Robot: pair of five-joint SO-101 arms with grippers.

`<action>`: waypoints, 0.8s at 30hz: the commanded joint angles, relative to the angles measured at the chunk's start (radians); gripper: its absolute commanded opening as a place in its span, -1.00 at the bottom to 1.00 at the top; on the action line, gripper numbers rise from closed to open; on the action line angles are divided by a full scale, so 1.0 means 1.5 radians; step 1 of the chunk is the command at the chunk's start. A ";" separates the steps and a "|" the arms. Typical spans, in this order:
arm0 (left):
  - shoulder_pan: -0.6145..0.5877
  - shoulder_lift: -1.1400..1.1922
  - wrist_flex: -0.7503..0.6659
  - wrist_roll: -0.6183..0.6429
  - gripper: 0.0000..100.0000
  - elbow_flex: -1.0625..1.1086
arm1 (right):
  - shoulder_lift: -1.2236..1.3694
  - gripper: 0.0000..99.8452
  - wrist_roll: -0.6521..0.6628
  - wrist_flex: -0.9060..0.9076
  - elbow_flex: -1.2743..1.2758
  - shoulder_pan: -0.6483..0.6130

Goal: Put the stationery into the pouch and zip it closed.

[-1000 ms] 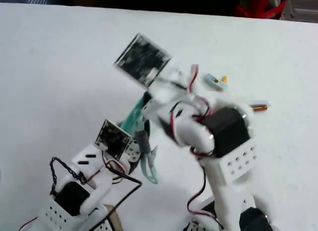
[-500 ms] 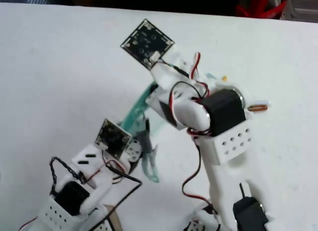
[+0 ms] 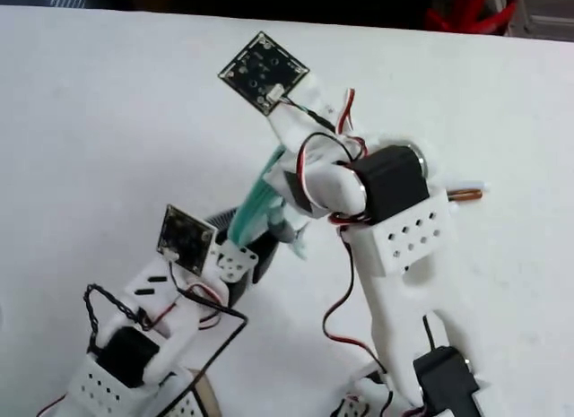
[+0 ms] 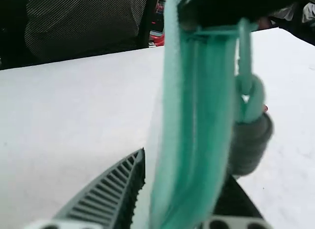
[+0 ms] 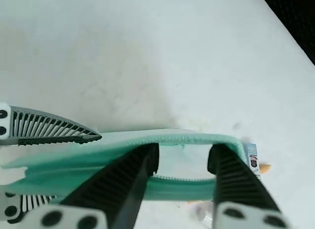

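A teal pouch (image 3: 256, 202) hangs off the table between the two arms. My left gripper (image 3: 247, 256) is open around its lower part, and the left wrist view has the fabric (image 4: 197, 140) between the fingers. A grey bead on a teal zip cord (image 4: 248, 140) dangles beside it. My right gripper (image 5: 183, 147) stands open at the pouch's upper end (image 3: 273, 161), its fingers apart over the open mouth (image 5: 182, 162). A small blue stationery piece (image 5: 252, 157) lies on the table beyond the pouch. A pen (image 3: 466, 194) lies right of the right arm.
The white table (image 3: 108, 121) is bare to the left and at the back. Its dark far edge (image 3: 296, 9) runs along the back. Cables hang from both arms near the front edge. The left gripper's ribbed finger (image 5: 54, 128) shows in the right wrist view.
The right arm swung up and to the left, carrying the pouch's upper end higher. The left arm shifted left and back, and the pouch's hanging lower end rose.
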 commanded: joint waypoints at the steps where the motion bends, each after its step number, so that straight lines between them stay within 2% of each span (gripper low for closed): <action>1: -0.010 -0.005 -0.040 0.012 -0.67 -0.042 | 0.026 -0.38 -0.006 0.014 0.030 -0.004; 10: -0.008 -0.005 -0.159 0.009 -0.75 0.029 | 0.025 -0.28 -0.005 0.015 0.041 -0.008; 18: -0.009 -0.003 -0.160 0.009 -0.76 0.035 | 0.025 -0.22 -0.005 0.015 0.051 -0.012; 20: -0.009 -0.004 -0.144 0.008 -0.84 0.034 | 0.018 -0.22 -0.005 0.015 0.050 -0.012; 22: -0.009 -0.005 -0.136 -0.027 -0.96 0.031 | -0.009 -0.22 -0.005 0.014 0.049 -0.012; 24: -0.004 -0.005 -0.133 -0.059 -0.95 0.031 | -0.050 -0.22 -0.004 0.014 0.034 -0.012</action>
